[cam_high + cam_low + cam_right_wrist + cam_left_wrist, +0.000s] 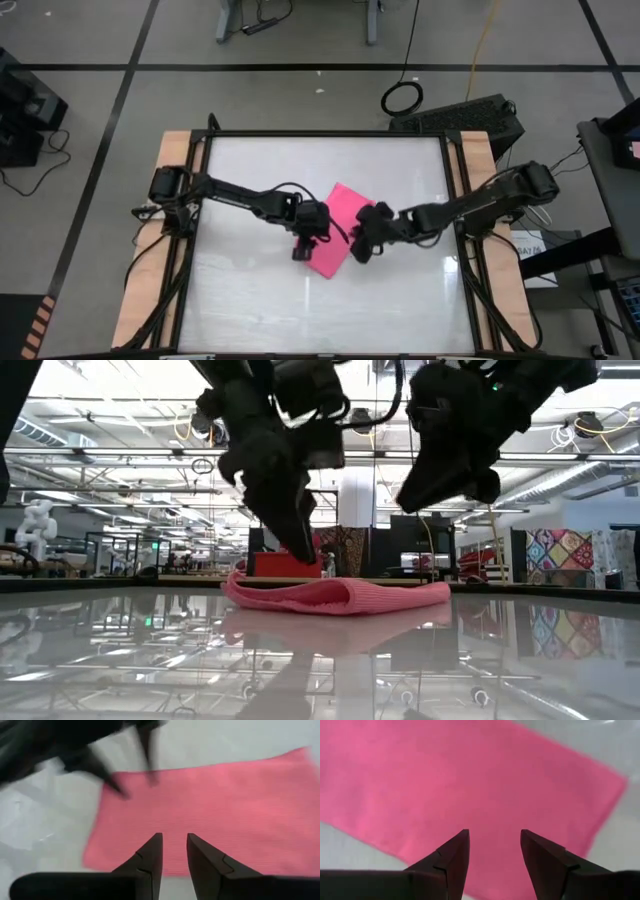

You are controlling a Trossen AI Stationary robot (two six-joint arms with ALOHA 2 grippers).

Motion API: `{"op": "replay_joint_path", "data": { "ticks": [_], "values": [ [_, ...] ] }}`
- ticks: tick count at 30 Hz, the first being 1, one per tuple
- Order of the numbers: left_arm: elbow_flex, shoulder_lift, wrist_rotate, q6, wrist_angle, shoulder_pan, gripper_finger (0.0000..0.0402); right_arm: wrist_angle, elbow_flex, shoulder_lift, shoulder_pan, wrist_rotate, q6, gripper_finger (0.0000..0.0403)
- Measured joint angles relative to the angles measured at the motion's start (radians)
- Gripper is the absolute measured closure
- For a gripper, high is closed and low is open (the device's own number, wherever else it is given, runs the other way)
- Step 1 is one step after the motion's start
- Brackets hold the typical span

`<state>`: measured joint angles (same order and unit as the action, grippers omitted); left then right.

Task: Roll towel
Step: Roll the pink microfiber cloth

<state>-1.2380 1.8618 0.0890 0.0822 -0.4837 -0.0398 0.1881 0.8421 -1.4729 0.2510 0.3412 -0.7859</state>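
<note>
Both grippers, left (303, 247) parted wide, right (357, 247) slightly parted, hang empty over my soft, limp pink-red cloth towel (337, 230) lying flat mid-table, which I'd pinch at its near edge.

No legible text, label or sign anywhere.

Black jointed arms, black cables, pointed dark fingers (455, 857).

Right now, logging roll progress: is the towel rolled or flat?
Flat, not rolled: the towel lies spread on the table; the low view shows one folded-looking edge.
</note>
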Motion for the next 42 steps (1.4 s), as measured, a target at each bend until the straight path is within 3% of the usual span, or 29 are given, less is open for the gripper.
{"op": "replay_joint_path", "data": {
  "ticks": [7, 15, 20, 31, 35, 42],
  "values": [
    [0.007, 0.001, 0.016, 0.080, 0.000, 0.056, 0.0220, -0.149, 0.000, -0.179, 0.081, -0.001, -0.115, 0.0323],
    [0.007, 0.054, 0.095, 0.083, 0.002, 0.020, 0.0220, -0.142, -0.001, -0.298, 0.096, -0.007, -0.092, 0.0323],
    [0.007, 0.089, 0.097, 0.052, -0.003, -0.041, 0.0220, -0.035, 0.000, -0.263, 0.072, -0.007, 0.001, 0.0323],
    [-0.002, 0.093, 0.078, -0.285, 0.153, -0.101, 0.0220, 0.162, 0.000, -0.137, -0.019, 0.000, 0.192, 0.0323],
    [-0.031, 0.080, 0.075, -0.260, 0.088, -0.097, 0.0220, 0.112, 0.000, -0.060, 0.021, -0.002, 0.234, 0.0323],
    [-0.035, -0.037, 0.062, -0.082, 0.014, -0.092, 0.0220, -0.047, 0.000, -0.016, 0.205, 0.018, 0.301, 0.0313]
  ]
}}
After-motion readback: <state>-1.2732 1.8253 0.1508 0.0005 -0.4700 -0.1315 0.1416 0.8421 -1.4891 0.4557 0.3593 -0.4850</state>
